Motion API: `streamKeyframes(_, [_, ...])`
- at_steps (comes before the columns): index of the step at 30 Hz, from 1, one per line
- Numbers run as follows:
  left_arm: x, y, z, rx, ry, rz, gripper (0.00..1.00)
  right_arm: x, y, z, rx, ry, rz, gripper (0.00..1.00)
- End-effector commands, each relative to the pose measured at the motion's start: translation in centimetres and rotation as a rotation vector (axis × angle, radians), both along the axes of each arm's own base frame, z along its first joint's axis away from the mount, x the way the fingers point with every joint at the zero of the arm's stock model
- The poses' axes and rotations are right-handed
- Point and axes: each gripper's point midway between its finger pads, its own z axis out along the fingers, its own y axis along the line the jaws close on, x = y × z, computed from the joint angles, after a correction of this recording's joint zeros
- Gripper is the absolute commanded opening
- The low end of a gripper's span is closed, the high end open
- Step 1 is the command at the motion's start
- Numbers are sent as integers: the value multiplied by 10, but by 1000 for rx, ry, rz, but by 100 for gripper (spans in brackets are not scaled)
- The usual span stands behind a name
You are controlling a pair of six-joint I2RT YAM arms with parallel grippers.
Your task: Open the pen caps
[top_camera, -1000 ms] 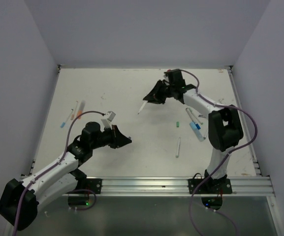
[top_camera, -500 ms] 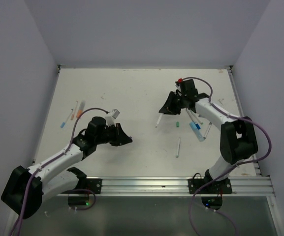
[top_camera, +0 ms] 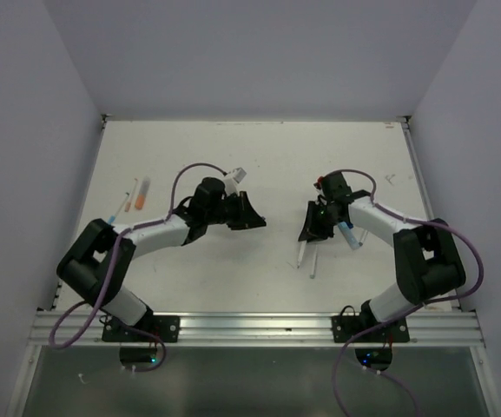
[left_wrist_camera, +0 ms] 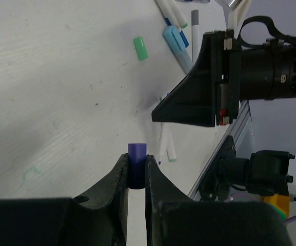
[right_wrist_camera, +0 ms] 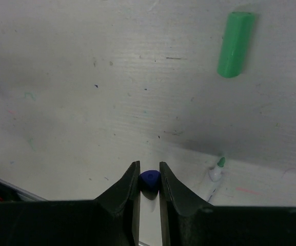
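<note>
Over the middle of the worktop (top_camera: 189, 156), my left pincer (left_wrist_camera: 136, 163) pinches a dark blue cap (left_wrist_camera: 137, 151); further right, my right pincer (right_wrist_camera: 149, 173) clamps a white pen (top_camera: 300, 254), apart from it.

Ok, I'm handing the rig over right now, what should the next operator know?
Left claw shut on the dark blue cap, off its pen.
Right claw shut on that pen, dark blue end showing.
Green cap lies loose on the table.
Left to do: set these down, then the light blue cap on the right and the orange cap far left, which look still on.
</note>
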Motion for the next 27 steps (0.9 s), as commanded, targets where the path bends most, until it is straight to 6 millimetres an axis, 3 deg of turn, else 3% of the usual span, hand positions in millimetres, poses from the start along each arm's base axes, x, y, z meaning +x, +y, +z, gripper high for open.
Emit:
streamKeyframes(1, [22,-39,23,-87,-71,-17,0,8,-10,2,-94,-77,-1,0])
streamKeyframes(2, [30,-48,33,-114,-94,-23,0,6,-14,-1,-117,-74,-5,0])
streamKeyframes(3, [33,-54,19,-96,-70,-22,0,5,-15,-2,-135,-79,-1,0])
streamKeyframes(13, [68,-95,-10,-75,-12,-16,0,-5,-20,-14,-149,-61,-7,4])
streamKeyframes(20, [71,-115,-39,-47,35,-44,0,-14,-21,-23,-160,-53,2,14])
streamKeyframes(24, [69,-116,-58,-23,63,-40,2,-14,-22,-24,-163,-58,3,23])
streamKeyframes(27, [69,-116,-65,-17,73,-39,9,-11,-19,-20,-154,-70,6,27])
